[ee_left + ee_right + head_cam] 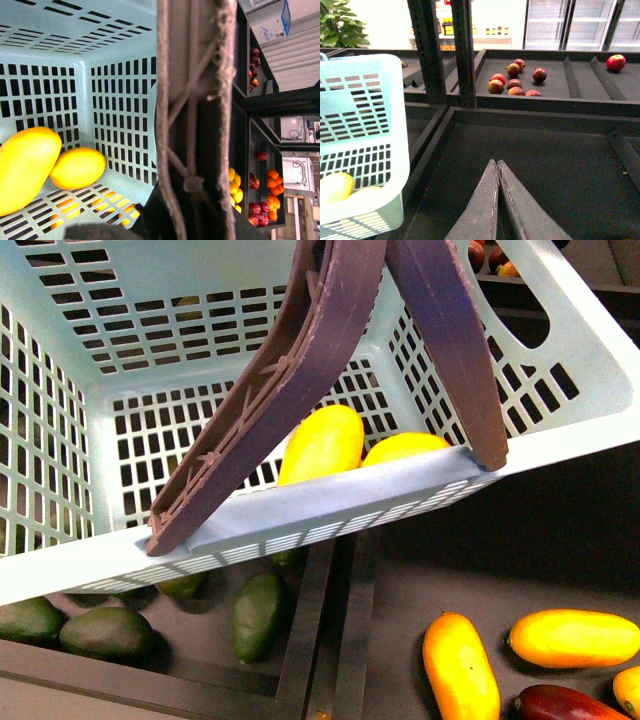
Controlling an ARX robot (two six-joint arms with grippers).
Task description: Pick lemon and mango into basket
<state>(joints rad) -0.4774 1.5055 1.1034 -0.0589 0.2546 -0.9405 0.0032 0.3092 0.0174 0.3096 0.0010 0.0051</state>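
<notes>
The turquoise basket [330,502] hangs tilted and lifted, close to the front camera, with its two brown handles [300,360] swung up. Inside it lie the long yellow mango [322,443] and, right beside it, the shorter lemon [405,448], partly hidden by the rim. In the left wrist view the mango [25,167] and lemon [77,167] touch on the slotted floor. My left gripper [192,187] is shut on the basket's handle [195,100]. My right gripper [497,162] is shut on nothing above a dark tray, to the right of the basket [365,125].
Below the basket, green avocados [105,632] lie in a dark bin on the left. Yellow mangoes [460,665] and a dark red mango [570,705] lie on the right. Dark shelf posts [445,50] and a tray of red fruit [515,82] stand beyond my right gripper.
</notes>
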